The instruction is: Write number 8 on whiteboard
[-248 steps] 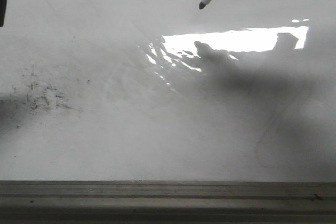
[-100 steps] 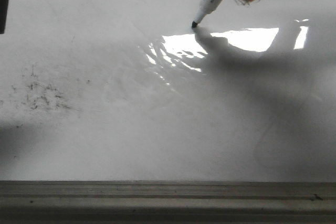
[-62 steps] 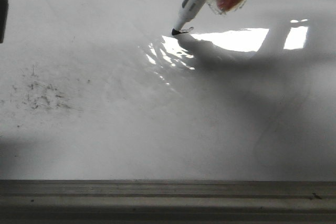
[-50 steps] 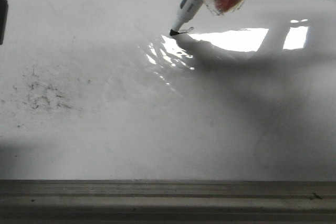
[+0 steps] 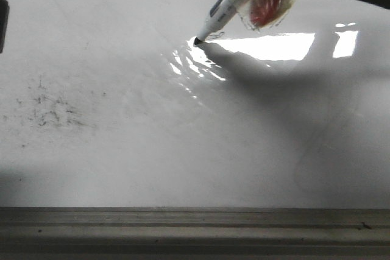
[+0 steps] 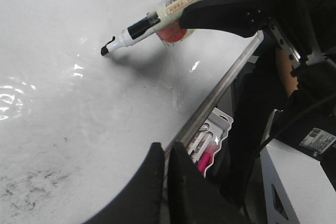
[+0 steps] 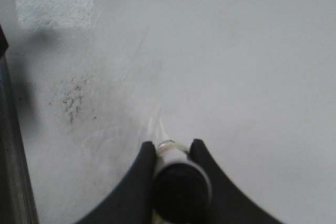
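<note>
grey metal ledge (image 5: 195, 229) along the near edge of the whiteboard (image 5: 122, 168). patch of scattered black ink specks (image 5: 52, 111) near the left edge, partway up the board. faint grey erased curve (image 5: 311, 156) toward the near right corner, inside a broad shadow. bright glare patch (image 5: 268, 45) farther back, right of centre.

marker (image 5: 220, 11) at the far side, tilted, dark tip touching the board just left of the glare. a short black stroke (image 5: 213, 35) curls off beside the tip: only the first bit of the number 8, no loops formed. reddish padding wrapped around the barrel where it is held.

right gripper (image 7: 173, 153): both black fingers clamped on the marker barrel, marker end-on between them in the right wrist view. in the front view the dark body of this arm enters at the far right corner.

left gripper (image 6: 165, 156): fingers pressed together, nothing between them, over the ledge. beyond the ledge in the left wrist view, a small white tray (image 6: 212, 137) with pens, one pink.
</note>
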`<state>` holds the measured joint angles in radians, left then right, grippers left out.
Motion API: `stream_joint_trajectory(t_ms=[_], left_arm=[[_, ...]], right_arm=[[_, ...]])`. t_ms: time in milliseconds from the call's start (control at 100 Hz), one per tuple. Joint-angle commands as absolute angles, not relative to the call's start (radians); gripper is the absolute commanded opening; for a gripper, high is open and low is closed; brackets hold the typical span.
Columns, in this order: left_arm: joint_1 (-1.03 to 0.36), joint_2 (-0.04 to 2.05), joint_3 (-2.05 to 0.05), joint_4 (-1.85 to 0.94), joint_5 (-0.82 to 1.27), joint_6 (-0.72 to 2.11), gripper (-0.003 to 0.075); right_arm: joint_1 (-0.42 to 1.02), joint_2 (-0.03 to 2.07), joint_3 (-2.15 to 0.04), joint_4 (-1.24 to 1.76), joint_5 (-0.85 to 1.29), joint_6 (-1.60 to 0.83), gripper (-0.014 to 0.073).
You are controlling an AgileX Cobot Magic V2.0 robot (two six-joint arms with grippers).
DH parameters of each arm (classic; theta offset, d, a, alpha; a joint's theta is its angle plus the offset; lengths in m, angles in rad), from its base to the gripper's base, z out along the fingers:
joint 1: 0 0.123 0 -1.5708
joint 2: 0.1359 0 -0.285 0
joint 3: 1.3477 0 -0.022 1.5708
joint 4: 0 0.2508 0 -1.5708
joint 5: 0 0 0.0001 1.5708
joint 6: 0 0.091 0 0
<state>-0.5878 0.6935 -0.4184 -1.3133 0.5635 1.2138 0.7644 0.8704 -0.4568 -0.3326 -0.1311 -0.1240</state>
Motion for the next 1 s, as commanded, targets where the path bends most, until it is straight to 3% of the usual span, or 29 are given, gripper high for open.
stream_joint_trajectory(t_ms=[0,500,990], left_arm=[[-0.59,0.692,-0.447,-1.352,0.564,1.213,-0.002],[-0.59,0.692,-0.447,-1.352,0.564,1.213,-0.002],[-0.59,0.692,-0.447,-1.352,0.562,1.213,-0.002]], right_arm=[[0.752,0.86,-0.468,-0.319,0.032,-0.129,-0.0063],[0.752,0.665,-0.468,-0.305,0.321,-0.129,-0.0063],[0.752,0.691,-0.468,-0.19,0.271,-0.129,-0.0063]])
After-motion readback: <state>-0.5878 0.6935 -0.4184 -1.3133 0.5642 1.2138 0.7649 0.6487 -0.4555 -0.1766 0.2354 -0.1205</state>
